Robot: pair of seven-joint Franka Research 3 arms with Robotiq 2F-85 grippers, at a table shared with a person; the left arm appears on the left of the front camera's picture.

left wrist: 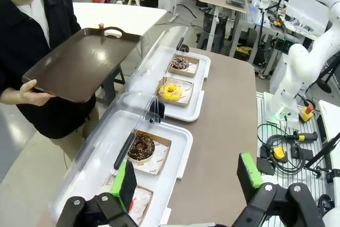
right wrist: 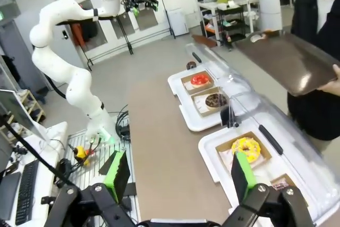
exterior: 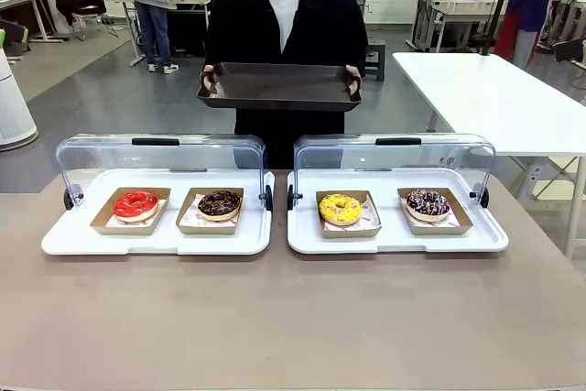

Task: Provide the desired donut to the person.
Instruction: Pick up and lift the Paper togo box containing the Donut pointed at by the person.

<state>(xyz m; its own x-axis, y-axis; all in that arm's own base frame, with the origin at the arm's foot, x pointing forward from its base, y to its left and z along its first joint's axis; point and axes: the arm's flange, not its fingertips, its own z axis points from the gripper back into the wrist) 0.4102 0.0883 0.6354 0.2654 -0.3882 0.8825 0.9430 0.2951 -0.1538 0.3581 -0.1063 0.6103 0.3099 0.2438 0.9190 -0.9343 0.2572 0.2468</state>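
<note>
Left fingers and right fingers spread wide — person holds tray.

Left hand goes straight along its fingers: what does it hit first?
Likely the bare table, right beside the white tray holding the chocolate donut. Nothing else ahead of the left hand; depth unclear.
</note>
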